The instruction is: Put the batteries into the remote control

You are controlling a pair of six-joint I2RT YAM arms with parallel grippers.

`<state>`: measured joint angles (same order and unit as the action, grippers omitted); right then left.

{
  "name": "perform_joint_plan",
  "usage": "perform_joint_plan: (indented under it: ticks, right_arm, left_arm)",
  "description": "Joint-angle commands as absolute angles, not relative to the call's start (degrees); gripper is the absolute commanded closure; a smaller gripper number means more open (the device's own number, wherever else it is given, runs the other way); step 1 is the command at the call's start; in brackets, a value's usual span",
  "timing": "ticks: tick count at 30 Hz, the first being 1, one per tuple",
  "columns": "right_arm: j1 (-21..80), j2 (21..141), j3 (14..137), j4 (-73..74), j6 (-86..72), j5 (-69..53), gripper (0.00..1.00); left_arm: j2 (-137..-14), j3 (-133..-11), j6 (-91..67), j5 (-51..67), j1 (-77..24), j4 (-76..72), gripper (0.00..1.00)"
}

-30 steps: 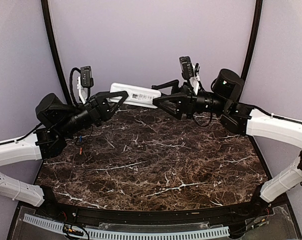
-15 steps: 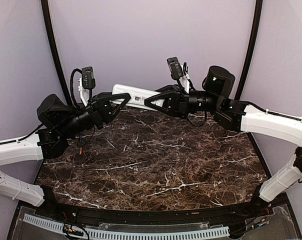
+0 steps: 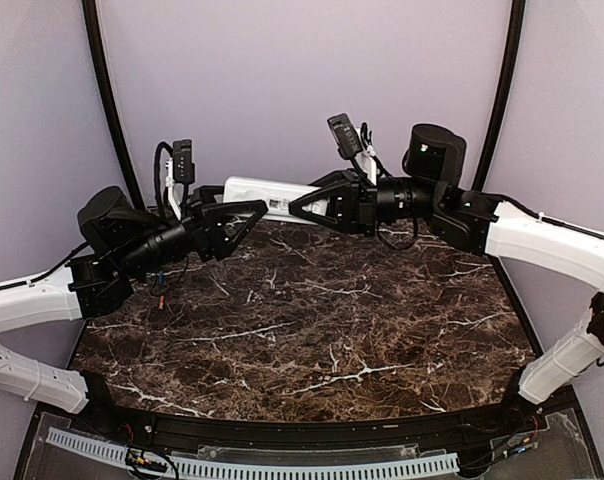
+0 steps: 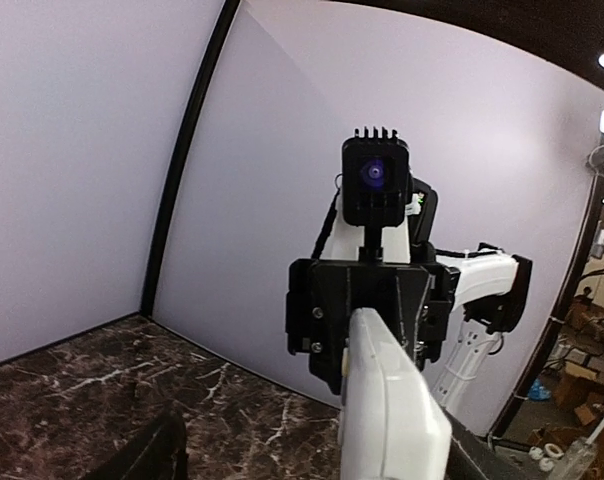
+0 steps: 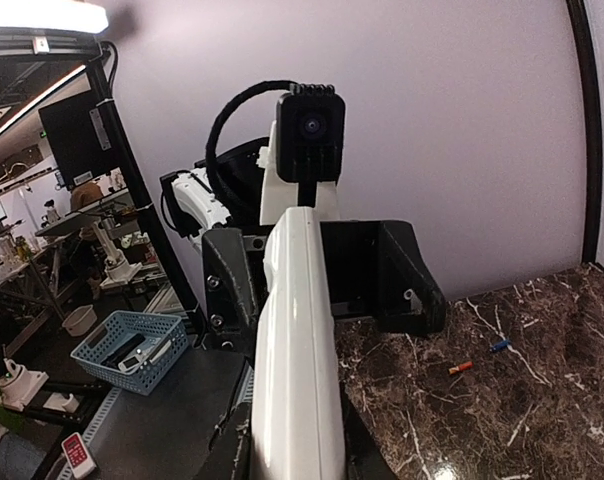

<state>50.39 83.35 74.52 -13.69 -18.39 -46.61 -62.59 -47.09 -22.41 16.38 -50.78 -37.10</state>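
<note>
Remote control (image 3: pixel 277 194) hangs in the air above the far edge of the counter (image 3: pixel 302 330), between the two arms. The right end effector (image 3: pixel 300 203) pinches one end and holds it up. The left end effector (image 3: pixel 254 210) is spread wide around the other end.

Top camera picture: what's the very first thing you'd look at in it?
A white remote hangs in the air over the far side of the dark marble table, right in the middle of the picture. The right gripper is shut on one end of it, and the left gripper stands open around the other end.
</note>
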Motion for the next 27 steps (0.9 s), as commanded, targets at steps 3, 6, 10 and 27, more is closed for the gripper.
perform_joint_plan:
  ticks: [3,6,10,27]
  right_arm:
    - [48.76,80.94,80.04,3.91,-12.36,-41.49,1.0]
    - [47.9,81.81,84.59,14.98,-10.87,-37.26,1.0]
    - [47.05,84.29,90.32,25.84,-11.15,-31.98,1.0]
    - [46.93,87.61,95.08,36.21,-6.62,-39.83,1.0]
  left_arm:
    - [-54.57,-52.65,-3.47,7.1,-50.76,-14.94,0.02]
    - [-53.0,-55.92,7.51,5.2,-51.09,-4.07,0.01]
    - [-55.33,-60.5,20.29,-0.57,-55.21,7.74,0.01]
    - [-64.8,-61.65,52.39,-19.24,-67.63,5.2,0.01]
